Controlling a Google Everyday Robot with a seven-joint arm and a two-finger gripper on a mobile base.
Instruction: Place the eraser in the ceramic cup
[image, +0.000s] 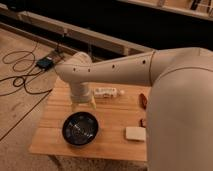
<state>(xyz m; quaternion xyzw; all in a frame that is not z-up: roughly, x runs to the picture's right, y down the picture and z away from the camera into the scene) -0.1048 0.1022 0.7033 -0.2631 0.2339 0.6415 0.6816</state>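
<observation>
End effector apparently hangs beside the black bowl — grip state: part open, empty.

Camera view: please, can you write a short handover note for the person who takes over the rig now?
Hand: well above the wooden table, just behind the black bowl, well away from the eraser.
Eraser: lies on the table at the right of the view, between the reddish-brown item and the cream pad, partly hidden by the arm.
Ceramic cup: not visible; the arm may hide it.
Done: nothing yet.
Left: find the cup, grasp the eraser, put it in the cup.
</observation>
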